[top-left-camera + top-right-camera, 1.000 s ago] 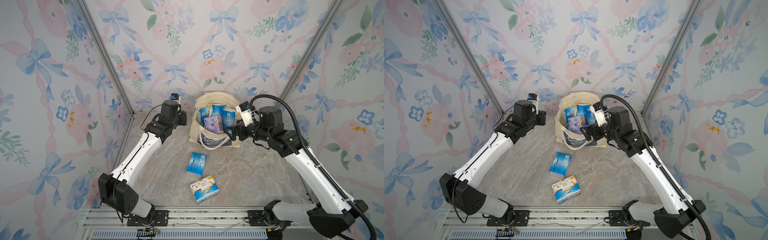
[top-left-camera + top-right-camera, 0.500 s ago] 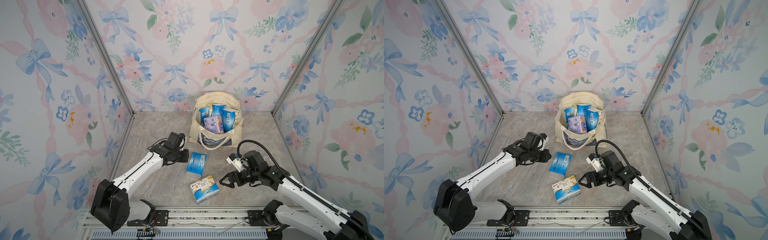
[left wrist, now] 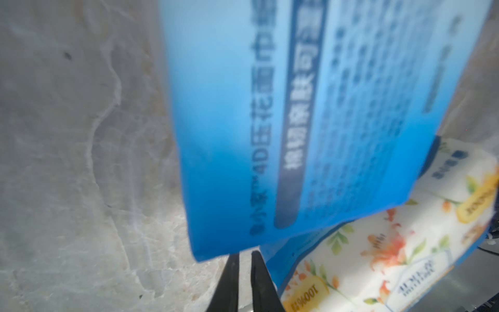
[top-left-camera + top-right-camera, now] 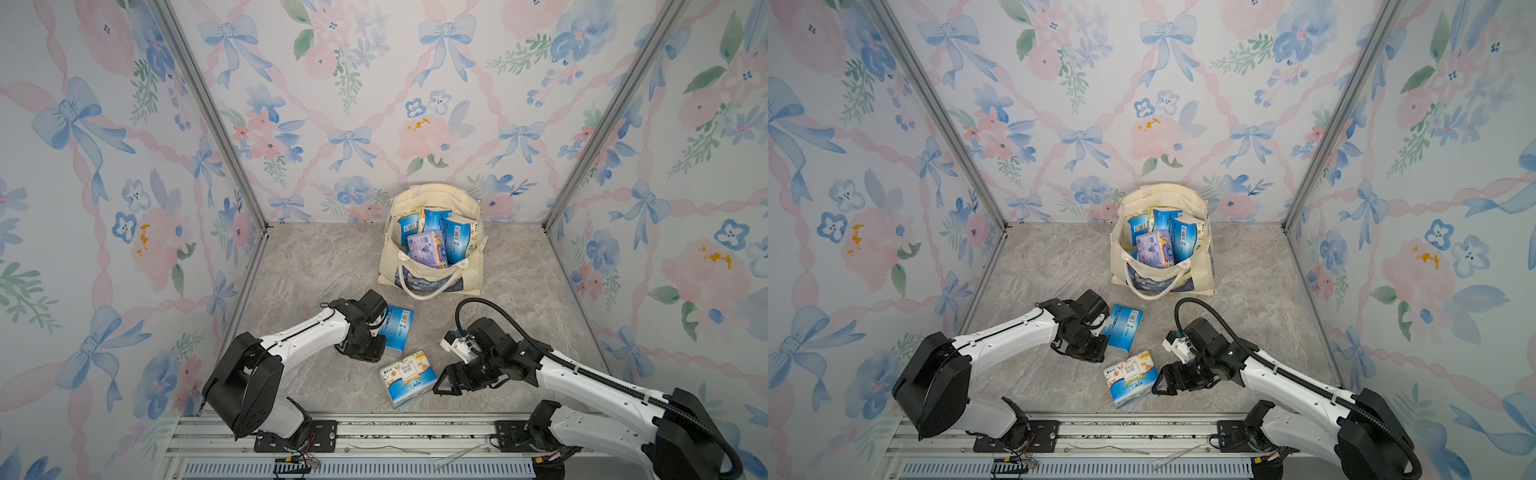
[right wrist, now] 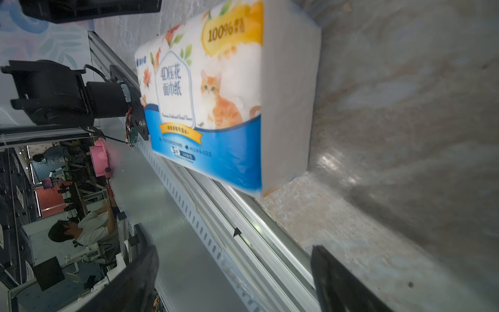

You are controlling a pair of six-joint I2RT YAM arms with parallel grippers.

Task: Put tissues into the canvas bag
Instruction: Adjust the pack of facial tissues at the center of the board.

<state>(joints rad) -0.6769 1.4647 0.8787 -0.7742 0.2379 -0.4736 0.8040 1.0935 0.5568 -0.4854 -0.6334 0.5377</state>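
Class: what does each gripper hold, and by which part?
The left gripper holds nothing, its fingers nearly shut beside the blue pack; the right gripper is open, empty.

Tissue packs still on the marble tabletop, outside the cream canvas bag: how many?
2. A blue plastic-wrapped pack at the left gripper; a white-and-blue cat-print pack nearer the front rail, by the open right gripper. More may be hidden.

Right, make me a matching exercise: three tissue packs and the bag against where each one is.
Things: 1 lilac pack; 2 cat pack; 3 blue pack; 4 bag.
Places: A on the floor, nearest the rail; B by the back wall; C in the bag; D on the floor, between bag and cat pack.
Pairs: 1-C; 2-A; 3-D; 4-B.
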